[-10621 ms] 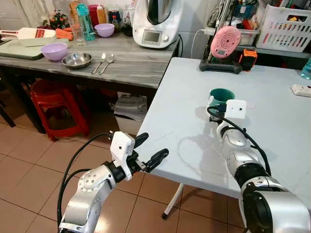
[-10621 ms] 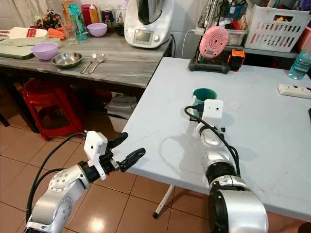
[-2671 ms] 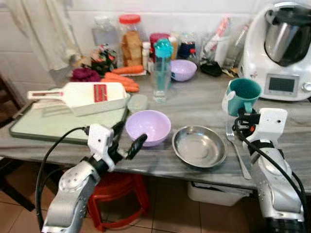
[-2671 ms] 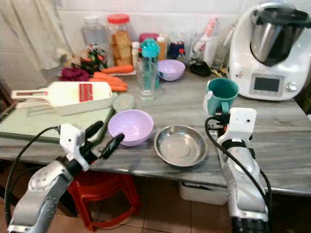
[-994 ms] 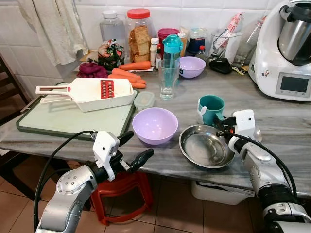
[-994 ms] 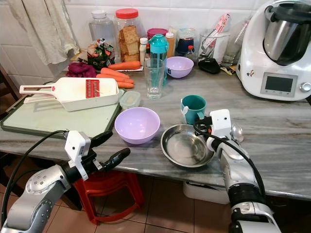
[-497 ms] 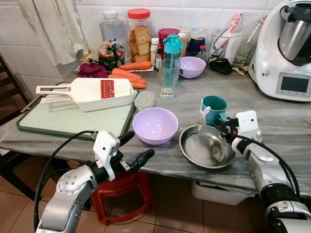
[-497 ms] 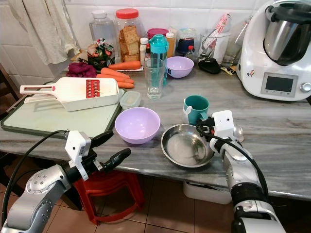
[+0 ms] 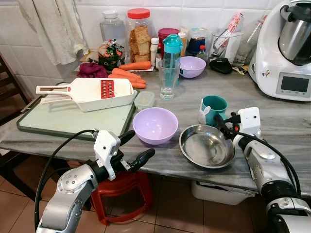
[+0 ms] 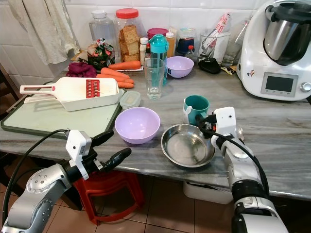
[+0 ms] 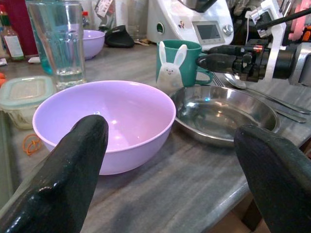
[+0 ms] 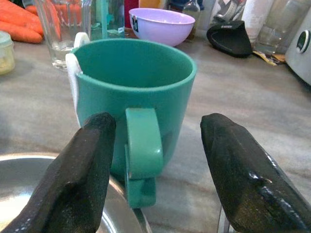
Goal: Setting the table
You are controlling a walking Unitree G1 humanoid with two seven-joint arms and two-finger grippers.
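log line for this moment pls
right gripper: open, at mug handle | mug: upright on counter beside steel bowl | left gripper: open, idle

Two jointed silver metal arms (image 9: pixel 68 191) are seen, each fitted with a white boxy wrist camera housing (image 9: pixel 106 148), looped black cables (image 9: pixel 46 165) and matte black fingers (image 11: pixel 73 165).

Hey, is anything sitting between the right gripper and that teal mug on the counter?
Nothing visible. The right gripper is open just in front and to the right of the teal mug with the white bunny, its fingers either side of the handle without touching it. The round steel dish lies beside and below, not between.
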